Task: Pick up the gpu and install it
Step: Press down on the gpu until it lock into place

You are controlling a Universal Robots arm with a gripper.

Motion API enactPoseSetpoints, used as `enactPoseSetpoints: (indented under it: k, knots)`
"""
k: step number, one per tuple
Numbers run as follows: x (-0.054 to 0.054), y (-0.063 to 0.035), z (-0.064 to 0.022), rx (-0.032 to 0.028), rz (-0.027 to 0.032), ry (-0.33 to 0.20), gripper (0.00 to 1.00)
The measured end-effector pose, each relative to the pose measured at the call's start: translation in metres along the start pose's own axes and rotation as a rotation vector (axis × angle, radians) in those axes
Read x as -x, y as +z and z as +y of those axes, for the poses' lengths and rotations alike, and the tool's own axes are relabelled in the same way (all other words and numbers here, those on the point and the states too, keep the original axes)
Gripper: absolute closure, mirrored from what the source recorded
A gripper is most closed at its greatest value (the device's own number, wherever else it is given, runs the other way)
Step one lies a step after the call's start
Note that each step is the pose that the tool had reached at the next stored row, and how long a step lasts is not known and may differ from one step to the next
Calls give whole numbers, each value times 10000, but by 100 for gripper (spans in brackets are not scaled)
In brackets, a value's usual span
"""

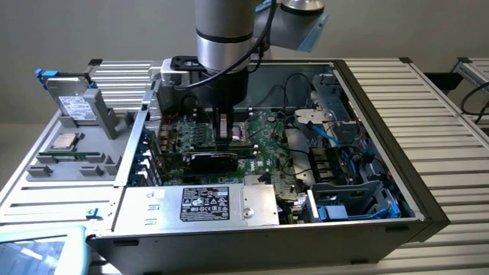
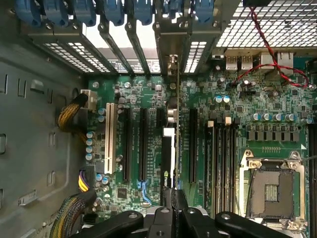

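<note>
gpu point(image 2: 172, 144) on edge in the motherboard point(image 2: 208, 124), below the empty gripper point(image 2: 173, 198).
the card stands upright inside the open computer case point(image 1: 428, 195), its long axis along the black slots point(image 2: 142, 144) (bracket end toward the rear grille point(image 2: 173, 62)). it sits directly below the gripper, whose fingers are pressed together above its top edge, beside the empty cpu socket point(image 2: 272, 186).

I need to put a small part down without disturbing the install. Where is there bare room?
The ribbed tabletop on the exterior view's right of the computer case is bare. The grey holder tray has free slots in front of the CPU chip. Inside the case it is crowded: the gpu sits in the motherboard, below the empty gripper.
</note>
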State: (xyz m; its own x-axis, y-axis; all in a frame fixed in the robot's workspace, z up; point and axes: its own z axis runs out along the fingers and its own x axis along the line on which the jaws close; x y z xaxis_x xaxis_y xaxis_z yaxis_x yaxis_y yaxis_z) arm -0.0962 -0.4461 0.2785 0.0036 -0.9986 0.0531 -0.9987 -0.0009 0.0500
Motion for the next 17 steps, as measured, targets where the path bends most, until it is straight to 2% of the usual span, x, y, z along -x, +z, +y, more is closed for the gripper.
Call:
enactPoseSetpoints:
  k: [12, 17]
  knots:
    - [4, 66, -4, 0, 0, 1, 88]
    - [6, 122, -7, 3, 7, 0, 88]
